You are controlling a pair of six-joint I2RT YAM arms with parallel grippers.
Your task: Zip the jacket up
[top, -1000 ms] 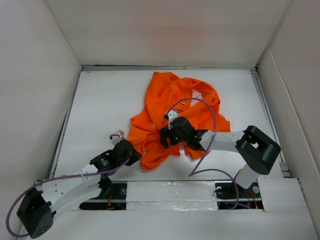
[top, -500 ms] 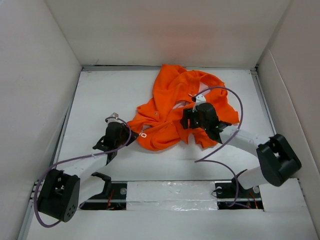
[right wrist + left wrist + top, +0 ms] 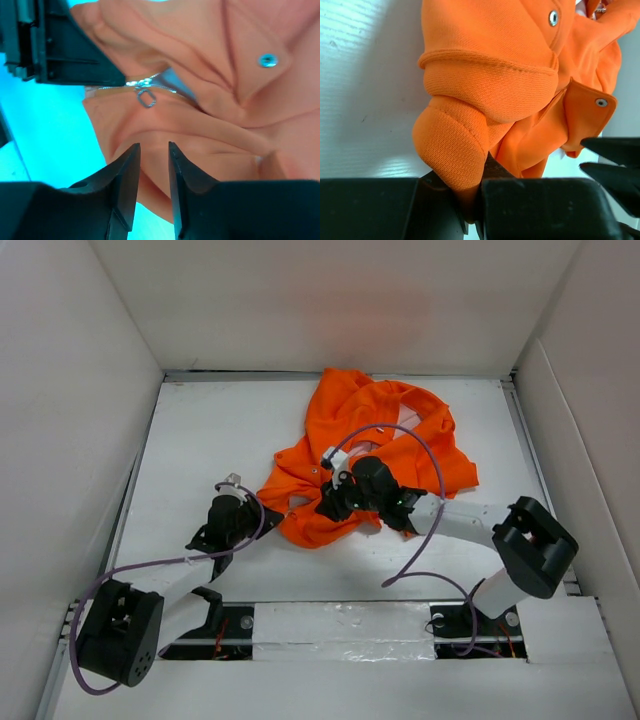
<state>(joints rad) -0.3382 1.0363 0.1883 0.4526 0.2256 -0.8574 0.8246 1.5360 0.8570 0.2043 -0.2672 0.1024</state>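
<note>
The orange jacket (image 3: 372,418) lies crumpled in the middle of the table. My left gripper (image 3: 260,517) is shut on a fold of its near left edge (image 3: 455,150), the fabric pinched between the jaws (image 3: 468,195). My right gripper (image 3: 329,507) hovers over the near hem. Its jaws (image 3: 153,145) stand a narrow gap apart with nothing between them. The small metal zipper pull (image 3: 145,97) hangs just beyond the right fingertips, on the light zipper line, close to the left gripper's black body (image 3: 65,47). Orange cloth (image 3: 215,125) fills the right wrist view.
White walls enclose the white table (image 3: 200,440) on three sides. Metal snap studs (image 3: 601,102) sit on the jacket's flaps. The right arm's purple cable (image 3: 425,540) loops over the jacket. The right fingers (image 3: 615,162) show at the edge of the left wrist view.
My right gripper rose higher over the jacket, and its jaws narrowed a lot. The left gripper kept its hold; the jacket shifted slightly.
</note>
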